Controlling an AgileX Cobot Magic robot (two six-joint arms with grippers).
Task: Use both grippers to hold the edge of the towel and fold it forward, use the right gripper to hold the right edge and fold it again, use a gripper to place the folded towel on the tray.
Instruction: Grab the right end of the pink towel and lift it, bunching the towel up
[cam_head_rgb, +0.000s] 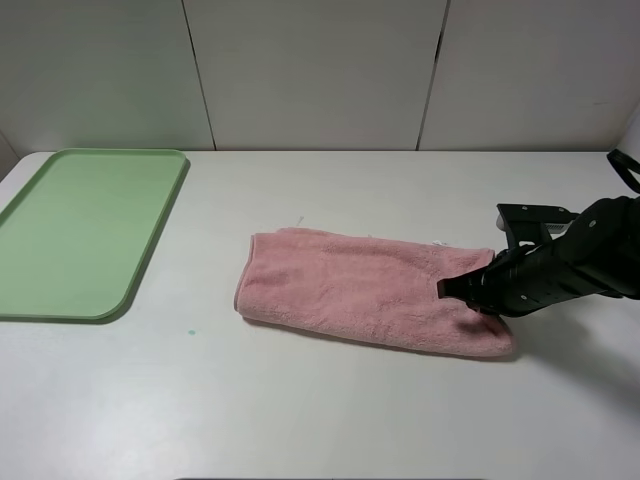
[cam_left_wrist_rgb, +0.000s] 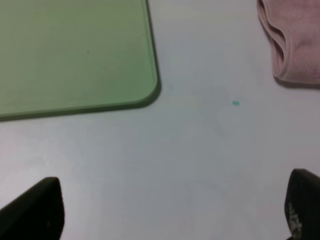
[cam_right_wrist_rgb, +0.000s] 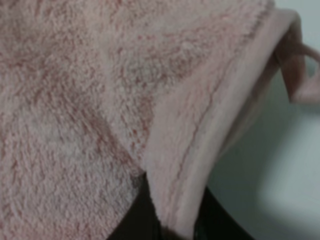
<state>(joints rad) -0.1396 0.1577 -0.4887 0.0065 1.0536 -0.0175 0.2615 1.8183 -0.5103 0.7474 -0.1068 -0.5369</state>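
The folded salmon-pink plush towel (cam_head_rgb: 360, 285) lies mid-table. The black right gripper (cam_head_rgb: 466, 293), at the towel's right end, pinches the rolled pink hem (cam_right_wrist_rgb: 195, 150). The left gripper (cam_left_wrist_rgb: 170, 210) has its jaws spread over the white tabletop (cam_head_rgb: 320, 400). At far left, well apart, sits the light-green plastic tray (cam_head_rgb: 80, 230). Beyond is a white panelled wall (cam_head_rgb: 320, 70).

The right arm (cam_head_rgb: 585, 255) reaches in low from the right side, its wrist angled down towards the left and the right gripper (cam_head_rgb: 468, 289) pinched closed on the towel edge (cam_right_wrist_rgb: 185, 165), while the left gripper (cam_left_wrist_rgb: 167, 212) hovers with its fingertips (cam_left_wrist_rgb: 35, 210) spread wide apart, gripping nothing.
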